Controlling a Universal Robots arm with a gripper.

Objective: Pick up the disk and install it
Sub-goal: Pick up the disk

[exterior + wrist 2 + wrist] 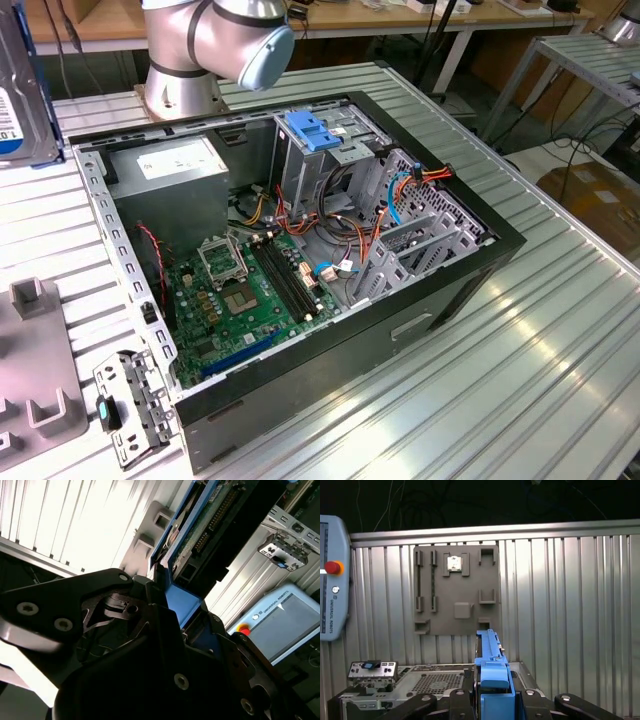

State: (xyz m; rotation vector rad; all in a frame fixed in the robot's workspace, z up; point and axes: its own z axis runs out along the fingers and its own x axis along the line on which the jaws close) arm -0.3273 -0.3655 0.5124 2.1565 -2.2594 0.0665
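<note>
Tool (494, 694) pinching the disk (489, 650) by its blue frame, grey fixture plate (470, 582) beyond

The ribbed metal desk (540, 380) carries an open black computer case (330, 365) lying on its side. At the exterior view's left a flat grey fixture plate (35, 385) rests on it. A small metal bracket (130, 405) lies between plate and case, just beside the case's corner.
</note>
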